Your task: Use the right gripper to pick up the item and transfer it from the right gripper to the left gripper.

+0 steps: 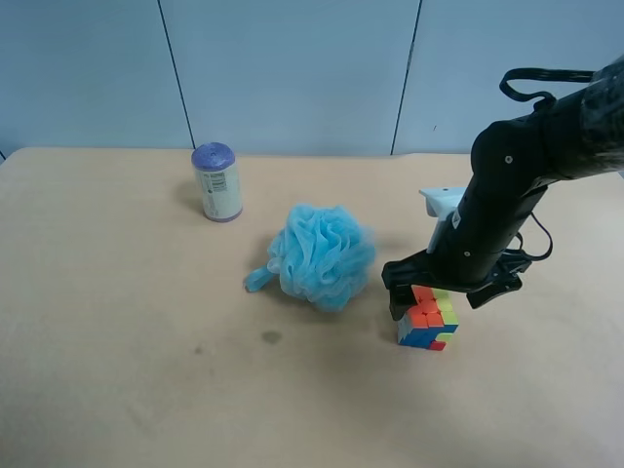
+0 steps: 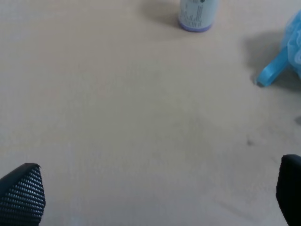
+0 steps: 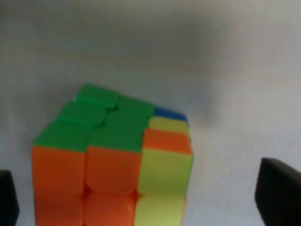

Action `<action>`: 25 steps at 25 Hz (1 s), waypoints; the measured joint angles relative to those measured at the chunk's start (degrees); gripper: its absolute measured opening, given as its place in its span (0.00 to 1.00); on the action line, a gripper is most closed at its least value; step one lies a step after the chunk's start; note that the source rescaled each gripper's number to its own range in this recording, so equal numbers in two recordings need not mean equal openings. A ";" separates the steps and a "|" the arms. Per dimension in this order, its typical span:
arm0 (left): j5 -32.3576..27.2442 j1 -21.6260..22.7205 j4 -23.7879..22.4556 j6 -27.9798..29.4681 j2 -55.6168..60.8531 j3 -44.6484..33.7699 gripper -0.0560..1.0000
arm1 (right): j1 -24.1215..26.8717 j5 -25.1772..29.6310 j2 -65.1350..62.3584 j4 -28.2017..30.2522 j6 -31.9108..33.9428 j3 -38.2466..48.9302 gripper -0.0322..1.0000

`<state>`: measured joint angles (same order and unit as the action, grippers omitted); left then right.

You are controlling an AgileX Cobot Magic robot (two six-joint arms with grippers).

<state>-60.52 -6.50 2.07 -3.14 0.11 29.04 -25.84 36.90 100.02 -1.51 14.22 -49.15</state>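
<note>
The puzzle cube (image 1: 429,327) is seen resting on the worktop (image 1: 146,390) between the spread jaws of the right gripper (image 1: 441,298). In the right wrist view it is untouched and closer to one jaw. Only the left wrist view shows the left gripper (image 2: 155,197). Its jaws are held wide apart, with the bath puff (image 2: 294,44) and canister (image 2: 197,14) well beyond them.

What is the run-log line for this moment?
right black claw gripper: open around small multicoloured puzzle cube | left black gripper: open, empty | handover: pending

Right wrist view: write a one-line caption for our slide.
Open right pincer straddles the puzzle cube on the table, not yet touching it.
</note>
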 joint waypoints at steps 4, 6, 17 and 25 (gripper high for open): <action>0.00 0.00 0.00 0.00 0.00 0.00 1.00 | 0.00 -0.06 1.54 -0.12 0.00 0.00 0.79; 0.00 0.00 0.00 0.00 0.00 0.00 1.00 | 0.00 -0.11 2.51 -0.25 0.00 -0.01 0.74; 0.00 0.00 0.00 0.00 0.00 0.00 1.00 | 0.00 -1.25 3.30 -1.68 0.52 -0.06 0.03; 0.00 0.00 0.00 -0.05 0.00 0.00 1.00 | 0.00 1.74 -0.73 -1.68 -0.32 -2.89 0.03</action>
<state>-60.52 -6.50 2.07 -3.19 0.11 29.04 -25.84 38.64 99.29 -3.19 13.90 -52.04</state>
